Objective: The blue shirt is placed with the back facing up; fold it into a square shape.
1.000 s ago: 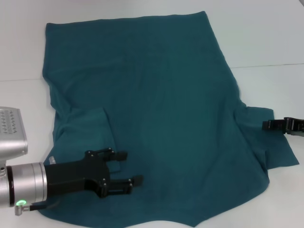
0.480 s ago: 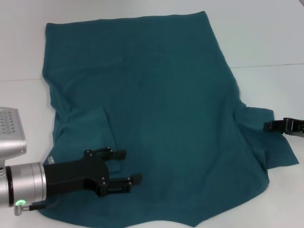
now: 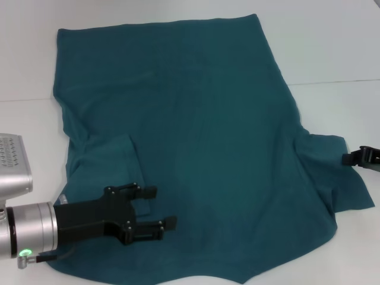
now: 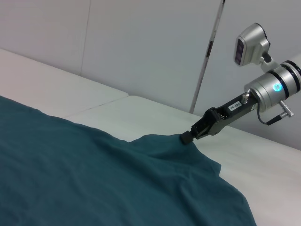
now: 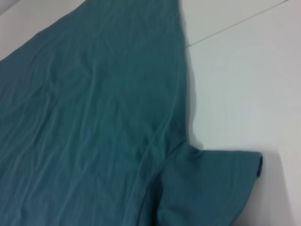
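1. Change since a second earlier: the right hand [image 3: 356, 158] has drawn back toward the right edge of the head view, and the right sleeve [image 3: 335, 172] has spread slightly outward with it. The left hand [image 3: 159, 208] has shifted only a little.
2. The shirt [image 3: 196, 136] lies back-up and spread open on the white counter [image 3: 332, 53], its long axis running away from the robot, hem at the far end. The left sleeve [image 3: 107, 163] is already folded in onto the body of the shirt.
3. Left hand: hovering low over the near left part of the shirt, pointing toward the middle, fingers apart with nothing between them.
4. Right hand: at the outer edge of the right sleeve, as the left wrist view [image 4: 188, 138] shows best. The fingers look closed at the sleeve edge, but whether fabric is actually pinched between them cannot be told.
5. Deciding relation: the unfolded right sleeve lies directly inward of the right hand, which is much the nearer of the two. Folding it would likely mean carrying the edge leftward across the shirt.
6. Hidden or unclear: the collar end is cut off at the near edge of the head view, the left arm covers part of the near left corner, and the right wrist view shows the sleeve [image 5: 211, 183] but not that arm's own fingers.
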`<state>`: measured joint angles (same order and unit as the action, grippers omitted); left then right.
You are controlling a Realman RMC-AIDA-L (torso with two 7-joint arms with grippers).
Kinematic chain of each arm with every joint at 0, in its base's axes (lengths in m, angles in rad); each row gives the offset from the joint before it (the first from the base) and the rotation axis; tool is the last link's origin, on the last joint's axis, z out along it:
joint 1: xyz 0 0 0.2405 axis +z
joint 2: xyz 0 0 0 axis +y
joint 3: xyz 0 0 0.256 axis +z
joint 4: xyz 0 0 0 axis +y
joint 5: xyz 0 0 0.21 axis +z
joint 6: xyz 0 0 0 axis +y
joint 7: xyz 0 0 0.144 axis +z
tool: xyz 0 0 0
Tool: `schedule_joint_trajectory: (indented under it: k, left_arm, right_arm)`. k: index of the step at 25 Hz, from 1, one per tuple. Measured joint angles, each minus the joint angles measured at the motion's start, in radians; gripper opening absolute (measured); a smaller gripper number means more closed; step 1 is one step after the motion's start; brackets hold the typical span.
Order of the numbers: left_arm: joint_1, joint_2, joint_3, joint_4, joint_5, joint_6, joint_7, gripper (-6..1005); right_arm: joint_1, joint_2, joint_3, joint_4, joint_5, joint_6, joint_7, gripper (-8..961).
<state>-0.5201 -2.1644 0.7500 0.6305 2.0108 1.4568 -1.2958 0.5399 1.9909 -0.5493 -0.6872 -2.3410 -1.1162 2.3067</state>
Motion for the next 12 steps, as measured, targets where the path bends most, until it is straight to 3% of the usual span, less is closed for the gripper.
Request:
schedule_joint_trajectory:
  k: [4,12]
  left_arm:
    - [-0.001,0.000,0.000,-0.001,0.000,0.000,0.000,848]
    - [0.000,-0.003,0.000,-0.005,-0.009,0.000,-0.004,848]
  right_arm:
    - [-0.003,0.000,0.028,0.000,0.000,0.001,-0.006,56]
    - [-0.007,-0.002,0.047,-0.008,0.030,0.022,-0.035,5]
